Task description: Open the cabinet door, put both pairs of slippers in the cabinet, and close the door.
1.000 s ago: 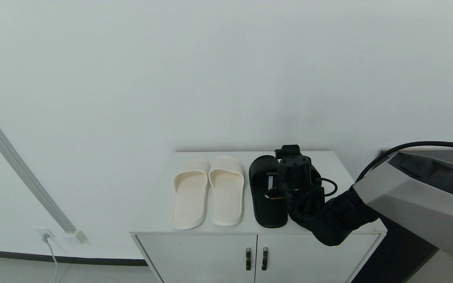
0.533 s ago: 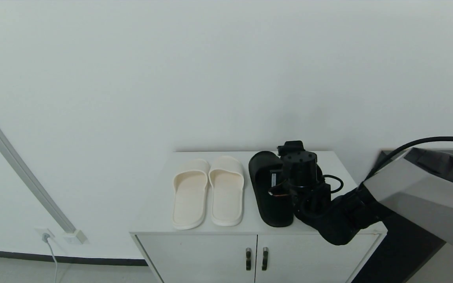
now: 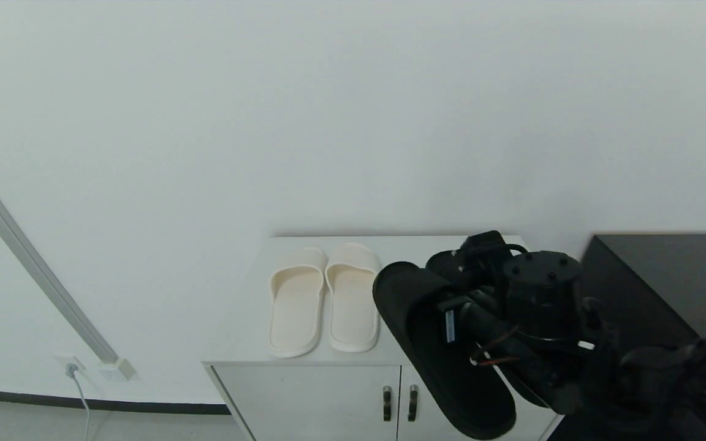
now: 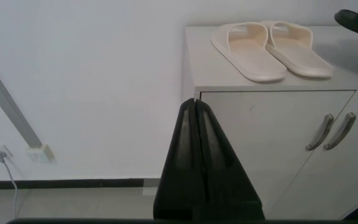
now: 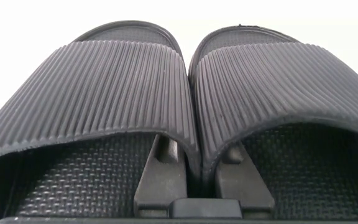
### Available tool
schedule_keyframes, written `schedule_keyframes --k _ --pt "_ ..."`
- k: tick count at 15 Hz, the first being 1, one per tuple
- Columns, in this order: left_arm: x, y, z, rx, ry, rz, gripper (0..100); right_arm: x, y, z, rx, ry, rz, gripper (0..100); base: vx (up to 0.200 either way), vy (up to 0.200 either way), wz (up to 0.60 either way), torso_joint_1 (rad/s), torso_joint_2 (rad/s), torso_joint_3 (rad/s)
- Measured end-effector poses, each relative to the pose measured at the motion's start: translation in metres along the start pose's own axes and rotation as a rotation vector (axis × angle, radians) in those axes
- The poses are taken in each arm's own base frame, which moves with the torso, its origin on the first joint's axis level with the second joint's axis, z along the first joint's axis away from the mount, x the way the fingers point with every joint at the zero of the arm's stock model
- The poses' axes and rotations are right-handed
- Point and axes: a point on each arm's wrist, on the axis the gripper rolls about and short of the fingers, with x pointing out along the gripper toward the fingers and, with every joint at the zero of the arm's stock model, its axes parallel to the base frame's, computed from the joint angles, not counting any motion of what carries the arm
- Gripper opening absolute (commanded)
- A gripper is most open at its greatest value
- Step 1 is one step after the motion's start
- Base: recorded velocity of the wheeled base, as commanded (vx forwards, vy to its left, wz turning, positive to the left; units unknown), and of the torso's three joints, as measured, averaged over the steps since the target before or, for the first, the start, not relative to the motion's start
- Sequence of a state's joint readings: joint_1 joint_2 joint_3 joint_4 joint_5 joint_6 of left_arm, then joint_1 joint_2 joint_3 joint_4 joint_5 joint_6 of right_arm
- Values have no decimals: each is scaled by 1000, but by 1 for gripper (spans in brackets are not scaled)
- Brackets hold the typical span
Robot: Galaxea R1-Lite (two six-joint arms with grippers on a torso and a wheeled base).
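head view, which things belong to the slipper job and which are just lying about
Job: black slippers, in the right hand; white slippers; cabinet; door handles.
Lying about: wall socket; cable duct; black table.

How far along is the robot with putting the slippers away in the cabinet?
Nothing is finished: both cabinet doors are shut. In hand: the right gripper grips the black slippers together, held out past the cabinet's front edge. Remaining: open a door, stow that pair and the white slippers lying on top, then close it. The left gripper is shut and empty.
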State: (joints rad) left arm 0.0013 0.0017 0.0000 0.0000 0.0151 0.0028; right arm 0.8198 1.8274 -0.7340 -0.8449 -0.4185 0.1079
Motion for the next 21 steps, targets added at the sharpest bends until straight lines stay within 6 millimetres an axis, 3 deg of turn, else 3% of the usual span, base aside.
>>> schedule_keyframes --k 3,5,17,21 --pt "0 0 0 1 0 -2 0 -38 -6 -7 -17 73 164 0 0 0 0 0 0 0" --pt "0 0 0 1 0 -2 0 -47 -8 -3 -4 64 178 0 0 0 0 0 0 0" --pt "0 0 0 1 0 -4 0 -55 -10 -5 -10 67 179 0 -200 0 0 2 2 2" --pt "0 0 0 1 0 -4 0 -57 -13 -9 -17 76 168 0 0 0 0 0 0 0"
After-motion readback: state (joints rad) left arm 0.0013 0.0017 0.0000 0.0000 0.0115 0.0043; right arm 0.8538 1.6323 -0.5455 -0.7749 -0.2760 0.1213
